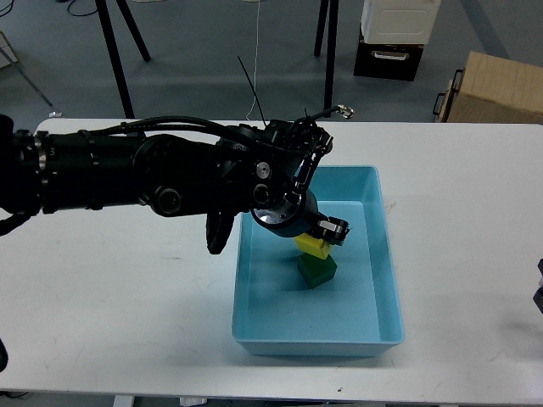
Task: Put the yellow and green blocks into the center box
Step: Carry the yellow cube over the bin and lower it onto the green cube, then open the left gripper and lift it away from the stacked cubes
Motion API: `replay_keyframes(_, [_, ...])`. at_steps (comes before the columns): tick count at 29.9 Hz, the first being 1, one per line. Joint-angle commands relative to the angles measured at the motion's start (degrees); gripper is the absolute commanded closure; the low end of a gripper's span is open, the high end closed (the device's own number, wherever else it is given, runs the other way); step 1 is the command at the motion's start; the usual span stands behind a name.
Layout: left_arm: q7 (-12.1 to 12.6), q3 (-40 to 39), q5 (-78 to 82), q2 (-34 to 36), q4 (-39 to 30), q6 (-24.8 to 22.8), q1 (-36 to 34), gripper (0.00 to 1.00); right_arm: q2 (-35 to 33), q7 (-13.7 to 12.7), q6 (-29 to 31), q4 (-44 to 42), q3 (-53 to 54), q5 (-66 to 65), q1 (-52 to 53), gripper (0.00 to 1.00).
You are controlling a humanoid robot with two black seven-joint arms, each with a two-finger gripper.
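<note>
The light blue box sits in the middle of the white table. A green block lies on its floor. My left arm reaches over the box from the left. My left gripper is shut on the yellow block and holds it just above the green block, touching or almost touching its top. Only a small dark part of my right arm shows at the right edge, and its fingers cannot be made out.
The white table spreads around the box. Beyond its far edge are black stand legs, a black and white case and a wooden cabinet on the floor.
</note>
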Motion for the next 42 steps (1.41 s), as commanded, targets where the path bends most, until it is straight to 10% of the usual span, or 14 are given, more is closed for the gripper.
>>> replay_keyframes(1, [-0.27, 0.06, 0.01, 0.00, 1.02, -0.01, 1.56, 0.80, -0.04, 0.00, 0.00, -0.05, -0.06, 0.01, 0.00, 0.00])
replay_keyframes(16, [-2.02, -0.20, -2.28, 0.00, 1.99, -0.01, 2.27, 0.26, -0.31, -0.09, 0.00, -0.23, 0.03, 0.01, -0.09, 0.00])
replay_keyframes(27, [-2.38, -1.69, -5.96, 0.00, 1.99, -0.01, -0.98, 0.16, -0.31, -0.09, 0.00, -0.14, 0.03, 0.01, -0.26, 0.00])
replay_keyframes(42, [-15.47, -24.26, -25.39, 24.86, 4.27, -0.01, 7.26, 0.01, -0.48, 0.00, 0.00, 0.82, -0.23, 0.01, 0.70, 0.00])
